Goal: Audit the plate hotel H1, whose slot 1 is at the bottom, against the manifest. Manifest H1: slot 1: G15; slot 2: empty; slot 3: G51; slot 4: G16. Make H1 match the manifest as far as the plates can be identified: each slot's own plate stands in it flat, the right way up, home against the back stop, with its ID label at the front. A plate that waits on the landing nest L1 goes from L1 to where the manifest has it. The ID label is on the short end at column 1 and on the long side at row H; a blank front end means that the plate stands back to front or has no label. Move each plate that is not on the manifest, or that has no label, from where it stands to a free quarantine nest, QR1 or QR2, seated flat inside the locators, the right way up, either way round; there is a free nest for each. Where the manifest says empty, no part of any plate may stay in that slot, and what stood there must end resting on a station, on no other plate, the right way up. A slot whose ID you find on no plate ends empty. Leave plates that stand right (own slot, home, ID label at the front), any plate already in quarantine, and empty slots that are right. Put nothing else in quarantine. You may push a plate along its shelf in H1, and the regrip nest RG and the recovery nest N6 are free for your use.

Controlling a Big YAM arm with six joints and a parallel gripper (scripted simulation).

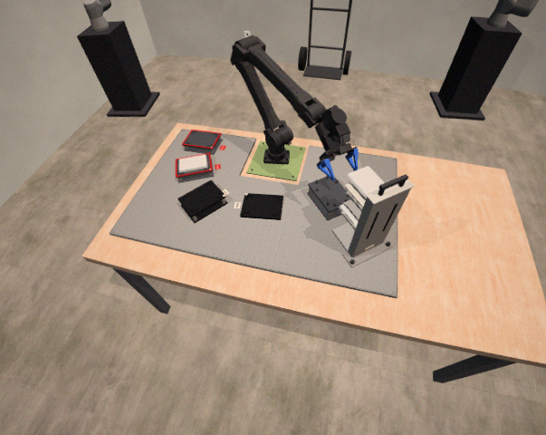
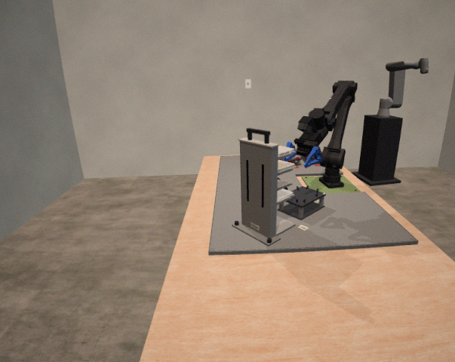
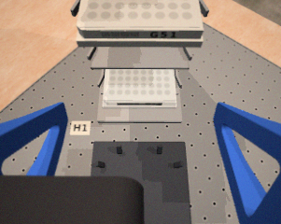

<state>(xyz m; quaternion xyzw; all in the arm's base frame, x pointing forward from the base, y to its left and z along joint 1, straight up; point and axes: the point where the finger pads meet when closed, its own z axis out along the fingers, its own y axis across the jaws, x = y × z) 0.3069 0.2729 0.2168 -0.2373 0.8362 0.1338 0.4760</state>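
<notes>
Your jaws are spread wide and hold nothing. They hang in front of the hotel (image 1: 380, 215), facing its open side, with the dark landing nest (image 3: 139, 161) just below and between them.

Ahead of the jaws and above their line, the wrist view shows a white plate (image 3: 139, 14) whose front end reads G51. Below it is a bare grey shelf (image 3: 139, 59); lower again sits a second white plate (image 3: 140, 87), its front too small to read. Which slot each one occupies cannot be told from this view alone.

The step in hand looks like reading labels before you touch anything. To do it well, keep the jaws wide and square to the hotel's front, and bring the lower plate's front end central and near enough to read. Count shelves from the bottom before you commit to a grasp.

The top view adds what the wrist view cannot: two red-rimmed nests far to one side of the jaws, one (image 1: 194, 164) carrying a white plate and the other (image 1: 201, 139) dark, plus two black nests (image 1: 262, 206) on the tabletop (image 1: 450, 262). The exterior view shows the hotel's slotted back panel (image 2: 256, 187) and shelf edges stacked at its side.
</notes>
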